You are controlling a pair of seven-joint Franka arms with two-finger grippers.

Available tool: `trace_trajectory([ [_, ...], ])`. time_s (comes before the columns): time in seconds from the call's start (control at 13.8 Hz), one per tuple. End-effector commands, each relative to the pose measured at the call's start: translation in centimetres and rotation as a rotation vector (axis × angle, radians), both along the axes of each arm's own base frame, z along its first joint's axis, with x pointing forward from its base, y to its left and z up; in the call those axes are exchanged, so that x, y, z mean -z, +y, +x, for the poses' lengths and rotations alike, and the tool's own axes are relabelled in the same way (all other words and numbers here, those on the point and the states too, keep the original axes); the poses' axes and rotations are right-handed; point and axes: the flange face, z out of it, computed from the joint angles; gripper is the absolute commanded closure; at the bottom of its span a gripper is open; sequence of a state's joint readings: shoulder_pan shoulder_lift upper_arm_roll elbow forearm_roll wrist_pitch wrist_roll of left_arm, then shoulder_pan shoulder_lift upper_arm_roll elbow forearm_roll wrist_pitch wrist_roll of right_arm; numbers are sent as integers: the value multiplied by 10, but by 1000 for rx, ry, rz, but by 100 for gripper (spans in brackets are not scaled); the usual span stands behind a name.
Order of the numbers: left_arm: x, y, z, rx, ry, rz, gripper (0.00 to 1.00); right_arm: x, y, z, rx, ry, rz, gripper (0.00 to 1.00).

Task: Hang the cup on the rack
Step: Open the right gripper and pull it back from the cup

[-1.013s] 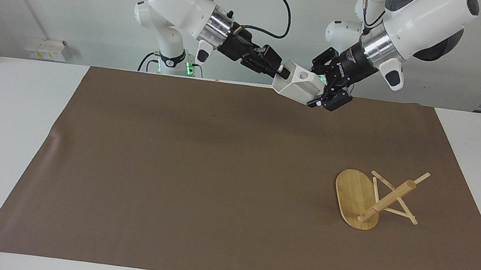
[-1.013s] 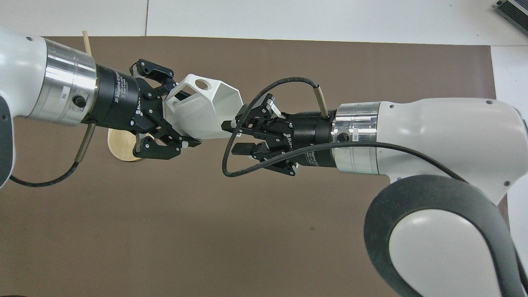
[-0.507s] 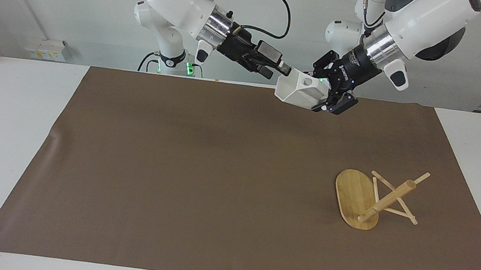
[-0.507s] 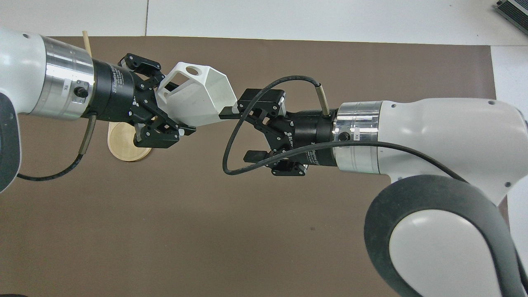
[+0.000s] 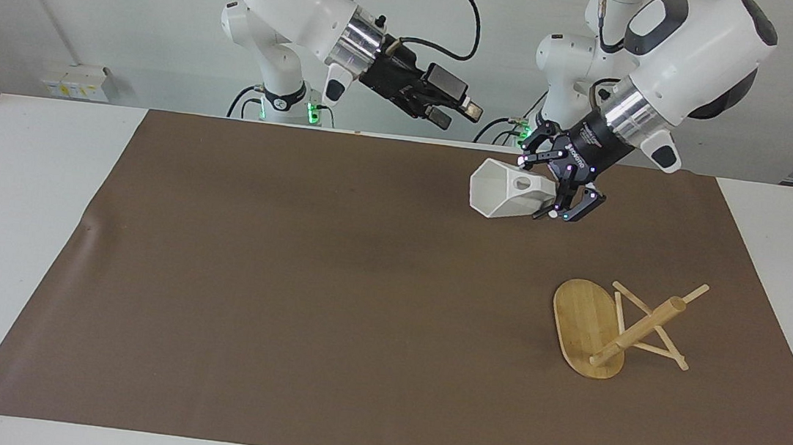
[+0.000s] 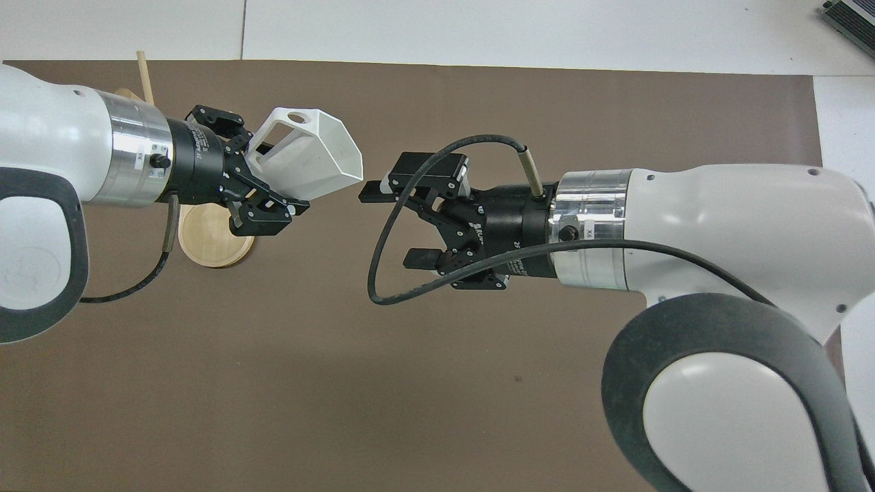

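The white faceted cup (image 5: 503, 189) hangs in the air over the brown mat, tilted on its side, with its open rim toward the right arm's end. My left gripper (image 5: 550, 198) is shut on the cup's handle end, as the overhead view (image 6: 273, 184) also shows with the cup (image 6: 307, 160). My right gripper (image 5: 463, 111) is open and empty, up in the air, a short gap from the cup's rim (image 6: 393, 222). The bamboo rack (image 5: 639, 329) stands upright on the mat, farther from the robots than the cup. Its oval base (image 6: 208, 239) is partly hidden under my left gripper.
A brown mat (image 5: 329, 304) covers most of the white table (image 5: 14, 212). One thin peg of the rack (image 6: 145, 68) sticks out past my left arm in the overhead view.
My right gripper has opened and let go of the cup's rim. My left gripper has carried the cup lower and toward the left arm's end, closer to the rack.
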State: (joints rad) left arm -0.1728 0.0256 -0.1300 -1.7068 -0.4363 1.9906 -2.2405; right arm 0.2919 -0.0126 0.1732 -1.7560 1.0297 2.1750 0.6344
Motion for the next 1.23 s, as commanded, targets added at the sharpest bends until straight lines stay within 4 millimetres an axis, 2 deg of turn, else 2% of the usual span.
trace_trajectory([
  [0.0, 11, 26, -15, -95, -16, 27, 100, 1, -6, -2, -63, -106, -94, 0],
  [0.14, 22, 41, -10, -170, -25, 30, 100, 3, -7, -3, -129, -192, -193, 0],
  [0.43, 44, 47, -6, -242, -25, 62, 100, 12, -15, -3, -289, -327, -313, 0],
  [0.65, 72, 50, -5, -279, -11, 120, 100, 16, -24, -2, -420, -431, -439, 0],
  [0.72, 79, 51, -5, -294, -1, 121, 100, 15, -30, -1, -450, -449, -471, 0],
  [0.94, 82, 56, -4, -310, 8, 123, 100, 3, -66, 7, -595, -496, -545, 0],
  [1.01, 85, 72, -1, -340, 17, 124, 100, 3, -77, 9, -633, -507, -559, 0],
  [1.16, 87, 83, 1, -365, 23, 125, 100, 5, -98, 13, -686, -519, -590, 0],
])
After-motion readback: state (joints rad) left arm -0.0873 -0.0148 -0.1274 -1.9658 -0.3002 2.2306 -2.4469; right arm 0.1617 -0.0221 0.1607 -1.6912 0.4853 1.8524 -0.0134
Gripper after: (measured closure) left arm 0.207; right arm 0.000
